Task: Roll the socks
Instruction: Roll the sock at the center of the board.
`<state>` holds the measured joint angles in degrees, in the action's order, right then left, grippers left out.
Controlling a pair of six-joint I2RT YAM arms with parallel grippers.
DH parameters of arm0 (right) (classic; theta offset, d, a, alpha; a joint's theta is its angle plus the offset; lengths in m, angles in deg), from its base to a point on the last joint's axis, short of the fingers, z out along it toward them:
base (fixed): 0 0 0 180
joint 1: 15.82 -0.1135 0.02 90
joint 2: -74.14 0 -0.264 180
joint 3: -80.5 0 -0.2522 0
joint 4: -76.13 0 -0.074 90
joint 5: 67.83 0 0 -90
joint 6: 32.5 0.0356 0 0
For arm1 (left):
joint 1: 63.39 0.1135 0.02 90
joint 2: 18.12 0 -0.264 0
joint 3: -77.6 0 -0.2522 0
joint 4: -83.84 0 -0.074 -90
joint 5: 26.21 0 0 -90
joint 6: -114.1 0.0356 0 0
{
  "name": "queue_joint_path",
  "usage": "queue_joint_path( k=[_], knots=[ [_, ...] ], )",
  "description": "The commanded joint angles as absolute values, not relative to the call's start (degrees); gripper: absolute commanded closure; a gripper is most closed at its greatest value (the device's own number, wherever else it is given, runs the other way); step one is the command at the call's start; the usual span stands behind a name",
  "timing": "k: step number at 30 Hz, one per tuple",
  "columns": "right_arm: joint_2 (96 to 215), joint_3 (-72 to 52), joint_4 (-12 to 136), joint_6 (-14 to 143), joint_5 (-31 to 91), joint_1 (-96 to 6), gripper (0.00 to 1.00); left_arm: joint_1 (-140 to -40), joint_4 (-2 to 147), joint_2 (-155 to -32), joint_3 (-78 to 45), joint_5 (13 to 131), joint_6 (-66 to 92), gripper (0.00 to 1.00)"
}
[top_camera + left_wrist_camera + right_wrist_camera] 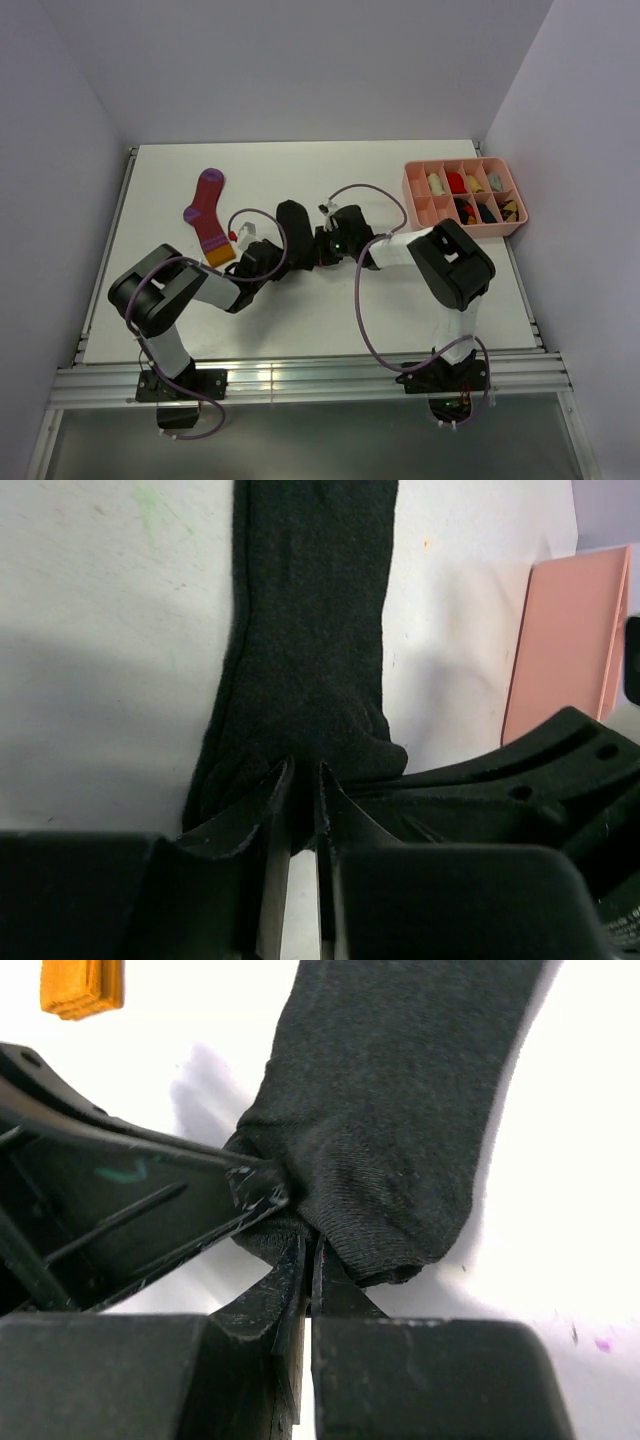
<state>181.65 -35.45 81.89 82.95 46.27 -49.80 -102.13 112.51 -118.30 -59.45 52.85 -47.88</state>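
Note:
A black sock (293,215) lies flat near the middle of the table, running away from both grippers. My left gripper (283,247) holds its near end. In the left wrist view its jaws (303,770) stand only a sliver apart, with the sock (310,630) pinched between the tips. My right gripper (314,248) comes in from the right and is shut (308,1245) on a fold of the same sock (400,1110) right beside the left fingers. The magenta sock (207,208), purple-striped with an orange toe (82,985), lies flat to the left, untouched. No cream sock lies loose on the table.
A pink compartment tray (408,190) holding small rolled items stands at the back right, and its side (565,640) shows in the left wrist view. White walls close in the table on three sides. The two grippers' fingers sit very close together.

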Motion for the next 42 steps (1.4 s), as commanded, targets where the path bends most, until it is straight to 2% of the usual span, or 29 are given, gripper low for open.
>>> queue_joint_path(
  k=[1,4,10,13,17,22,24,28,33,42],
  knots=[
    [185.8,-33.0,74.5,84.1,46.8,-48.7,1.0,-102.4,110.3,-116.1,-61.8,52.5,-45.7,0.8],
    [186.6,-30.8,71.5,83.4,46.9,-48.6,1.0,-102.4,111.1,-113.3,-63.2,51.6,-45.3,0.7],
    [187.3,-27.7,66.3,81.4,46.2,-48.6,1.0,-102.4,110.3,-108.5,-64.6,48.8,-43.4,0.59],
    [187.3,-26.6,64.3,80.5,45.5,-48.6,1.0,-102.4,108.5,-105.8,-65.0,47.3,-40.3,0.43],
    [187.7,-25.4,62.8,79.5,46.4,-48.6,1.0,-102.4,105.2,-101.8,-65.3,45.3,-32.0,0.35],
    [188.0,-23.8,60.0,78.2,46.8,-48.7,1.0,-102.4,104.6,-98.9,-66.1,44.5,-19.2,0.36],
    [188.0,-23.3,59.7,78.1,46.9,-48.6,1.0,-102.4,102.5,-99.8,-64.9,43.7,-19.0,0.39],
    [187.5,-23.6,60.1,79.0,46.3,-48.6,1.0,-102.4,93.1,-104.4,-60.9,42.3,-31.0,0.44],
    [186.6,-24.8,61.6,81.4,45.5,-48.9,1.0,-102.4,86.3,-105.2,-59.3,44.5,-49.2,0.45],
    [185.9,-26.2,64.3,84.7,44.7,-49.9,1.0,-102.7,79.7,-104.6,-55.5,43.6,-58.5,0.55]
  ],
)
